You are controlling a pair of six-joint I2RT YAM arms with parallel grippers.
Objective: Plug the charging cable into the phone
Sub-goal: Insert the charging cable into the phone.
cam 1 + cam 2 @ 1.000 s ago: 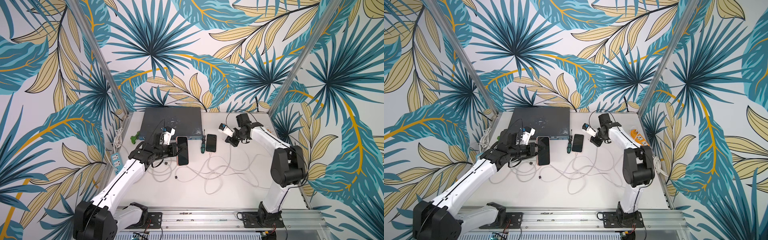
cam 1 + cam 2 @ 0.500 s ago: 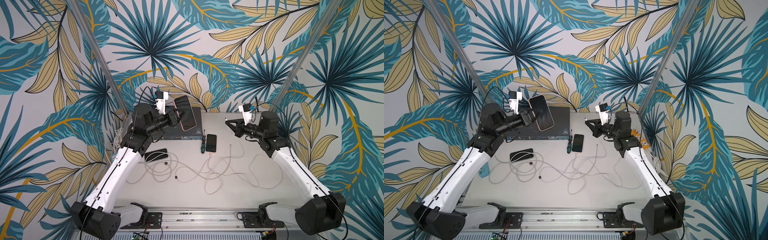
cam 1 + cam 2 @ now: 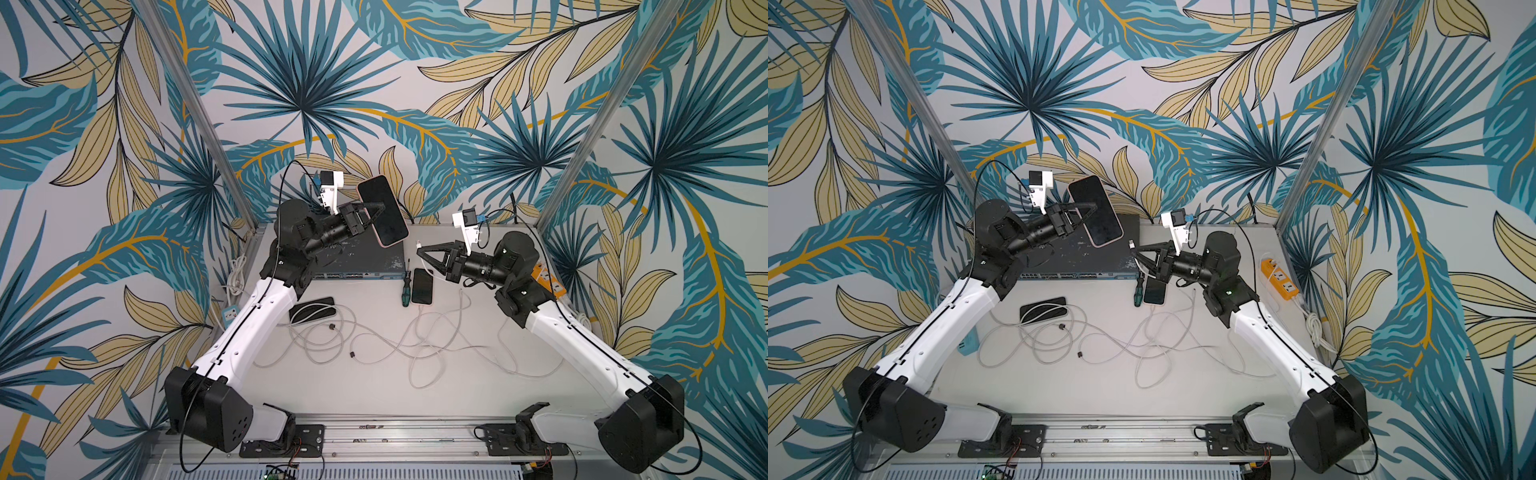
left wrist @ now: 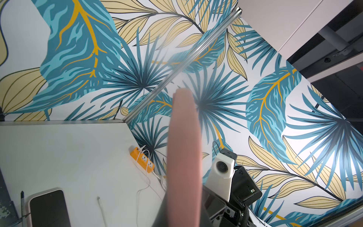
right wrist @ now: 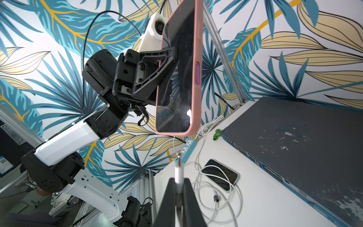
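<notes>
My left gripper [image 3: 372, 212] is shut on the phone [image 3: 382, 212], a pink-cased one with a dark screen, and holds it tilted in the air over the back of the table. The left wrist view shows only the phone's pink edge [image 4: 184, 147]. My right gripper [image 3: 419, 249] is shut on the white plug [image 5: 178, 169] of the charging cable [image 3: 415, 345]. In the right wrist view the plug points at the phone's bottom edge [image 5: 174, 133], with a gap between them. The rest of the cable trails in loops on the table.
A dark network switch [image 3: 365, 257] lies under the raised phone. A black phone [image 3: 422, 286] and a screwdriver [image 3: 405, 286] lie in front of it. Another phone [image 3: 311, 308] sits under cable loops. An orange power strip [image 3: 1281, 279] is at the right edge, a blue one [image 3: 968, 343] at the left.
Both arms have risen from the table. The left has lifted the pink phone over the switch. The right has lifted the plug and moved it left toward the phone.
</notes>
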